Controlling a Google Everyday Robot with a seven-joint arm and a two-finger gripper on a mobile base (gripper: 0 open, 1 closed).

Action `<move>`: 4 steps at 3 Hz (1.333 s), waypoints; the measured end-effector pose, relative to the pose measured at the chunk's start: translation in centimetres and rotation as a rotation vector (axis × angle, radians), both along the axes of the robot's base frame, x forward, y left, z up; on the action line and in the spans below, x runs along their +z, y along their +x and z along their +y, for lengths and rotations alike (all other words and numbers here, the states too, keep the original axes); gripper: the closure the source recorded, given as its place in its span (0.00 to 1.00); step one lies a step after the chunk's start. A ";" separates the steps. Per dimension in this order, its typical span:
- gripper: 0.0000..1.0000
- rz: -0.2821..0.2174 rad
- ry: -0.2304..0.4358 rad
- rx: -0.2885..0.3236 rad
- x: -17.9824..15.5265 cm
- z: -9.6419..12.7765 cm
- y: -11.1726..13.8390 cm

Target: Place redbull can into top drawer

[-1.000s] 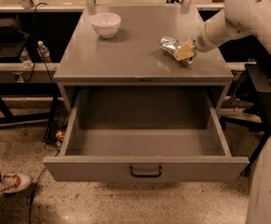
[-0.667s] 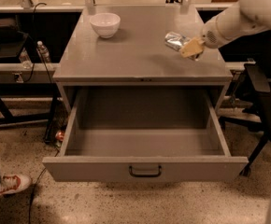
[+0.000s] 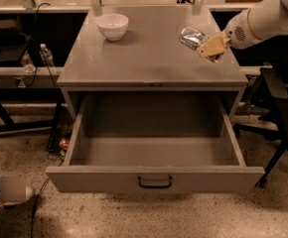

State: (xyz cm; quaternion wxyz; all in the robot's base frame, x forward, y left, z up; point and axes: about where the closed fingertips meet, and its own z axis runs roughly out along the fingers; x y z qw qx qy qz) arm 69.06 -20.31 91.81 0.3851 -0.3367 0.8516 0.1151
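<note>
white bowl (image 3: 112, 26) sits upright at the back-left of the grey cabinet surface (image 3: 149, 58). clear water bottle (image 3: 46, 55) stands on the low shelf at left, near a black cable (image 3: 35, 38). dark chair (image 3: 283, 108) at right edge, on speckled floor (image 3: 134, 217).

No legible text; gripper (image 3: 211, 47) jaws clamp redbull can (image 3: 191, 35) over cabinet top (image 3: 149, 61).

Soft overhead light, dim surroundings.
Desk (image 3: 149, 58) evenly lit; redbull can (image 3: 192, 36) glints, clasped in the gripper (image 3: 212, 47) above the desk's right edge; top drawer (image 3: 94, 180) shadowed toward its back.
</note>
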 end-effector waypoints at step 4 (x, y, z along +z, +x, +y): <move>1.00 0.077 -0.128 0.456 -4.3 3.1 -11.9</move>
